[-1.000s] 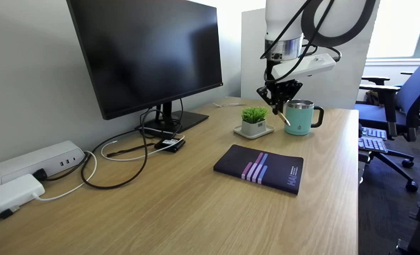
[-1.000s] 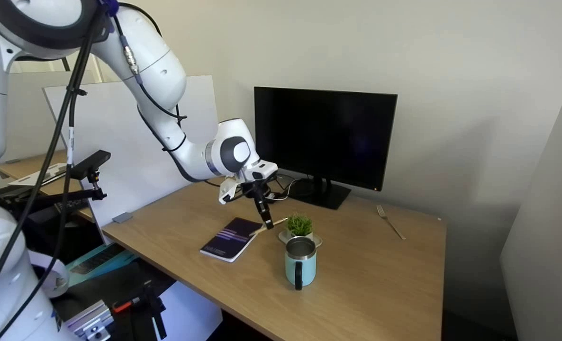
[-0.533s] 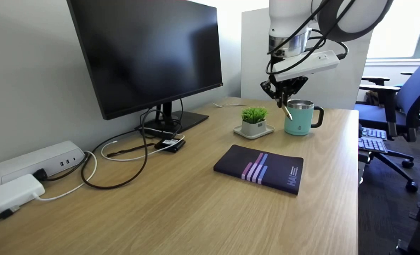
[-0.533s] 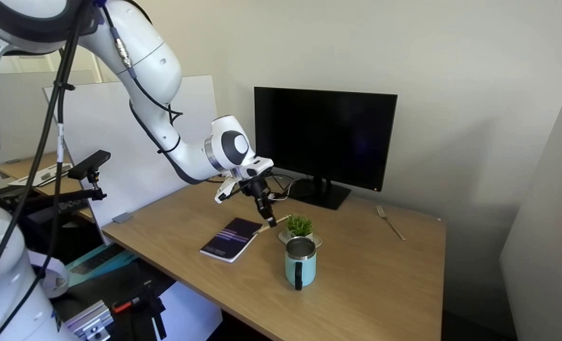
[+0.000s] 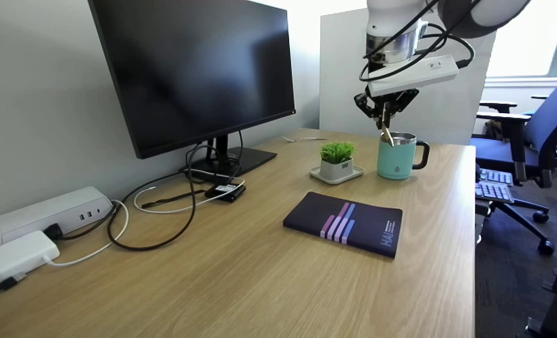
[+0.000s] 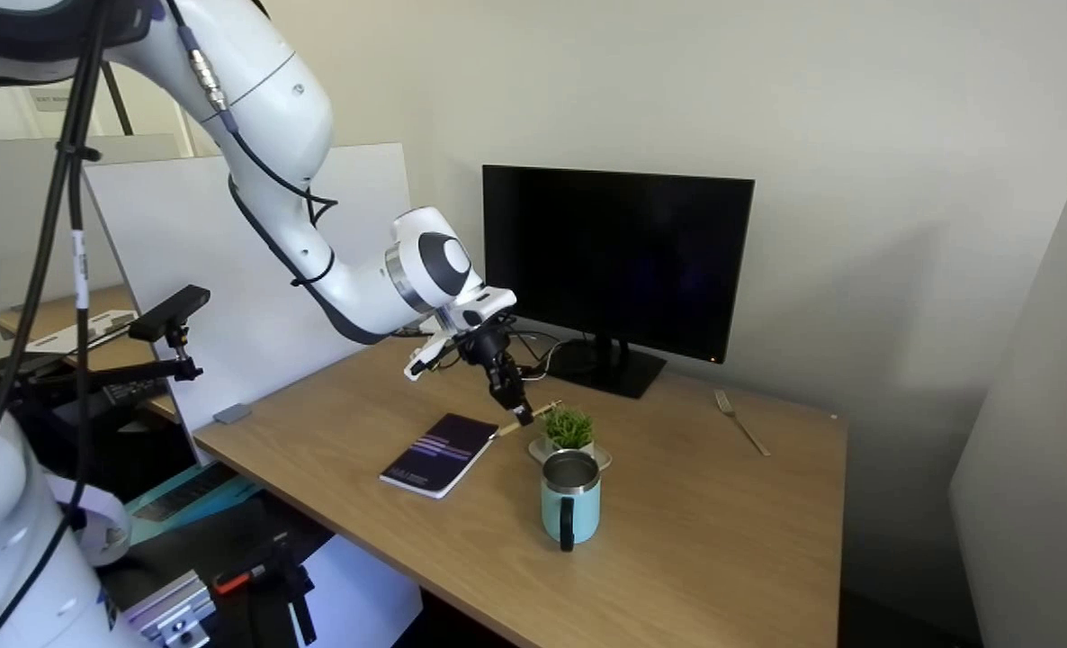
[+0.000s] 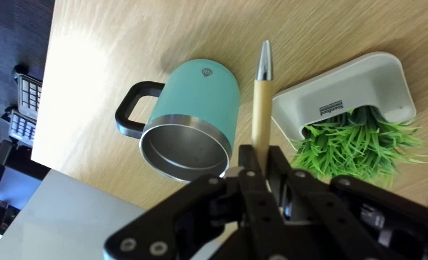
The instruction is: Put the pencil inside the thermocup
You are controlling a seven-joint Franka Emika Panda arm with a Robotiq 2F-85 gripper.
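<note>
The pencil [image 7: 261,119] is a thin pale tan stick with a silver tip. My gripper [image 7: 259,153] is shut on it, and the tip end sticks out past the fingers. The pencil also shows in both exterior views [image 5: 388,137] [image 6: 510,429], tilted and held above the desk. The thermocup [image 7: 203,94] is a mint-green mug with a steel rim and black handle. It stands upright with its mouth open, left of the pencil in the wrist view. It also shows in both exterior views [image 5: 395,160] [image 6: 571,511]. The gripper [image 6: 523,417] is beside and above it, apart from it.
A white pot with a green plant [image 7: 358,144] stands close beside the mug. A dark notebook [image 5: 344,224] lies on the desk. A monitor [image 6: 619,261] stands at the back with cables [image 5: 191,197] near its base. A fork [image 6: 740,421] lies farther off.
My gripper has risen with the pencil and shifted slightly right in both exterior views. The pencil's tip now points more steeply down in an exterior view. The mug has not moved.
</note>
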